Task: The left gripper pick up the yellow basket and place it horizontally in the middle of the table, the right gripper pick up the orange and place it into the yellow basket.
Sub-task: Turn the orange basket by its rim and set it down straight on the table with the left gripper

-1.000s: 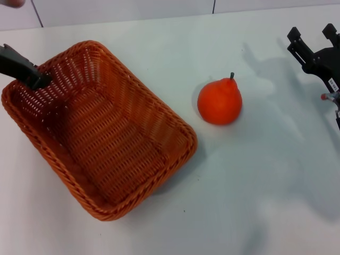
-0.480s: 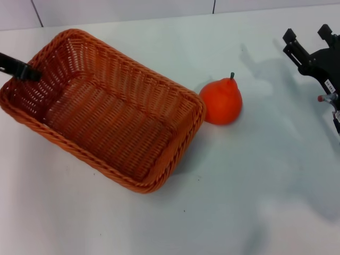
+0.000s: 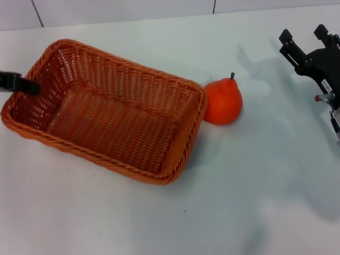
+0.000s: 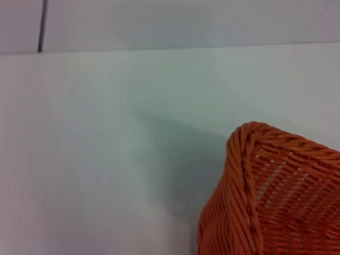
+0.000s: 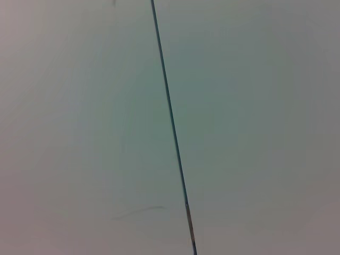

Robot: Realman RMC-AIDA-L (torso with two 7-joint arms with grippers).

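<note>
- basket [image 3: 114,125]: rectangular orange-brown wicker w/ braided rim, lying slanted on the white table [image 3: 239,202], left of centre
- left gripper [image 3: 29,86] pinches basket's left short rim
- orange [image 3: 223,102]: pear-shaped, dark stem, touching basket's right end
- right gripper [image 3: 304,40] far right, well apart from fruit, fingers spread
- left wrist view alone shows a rim corner [image 4: 249,159] close up, tight weave
</note>
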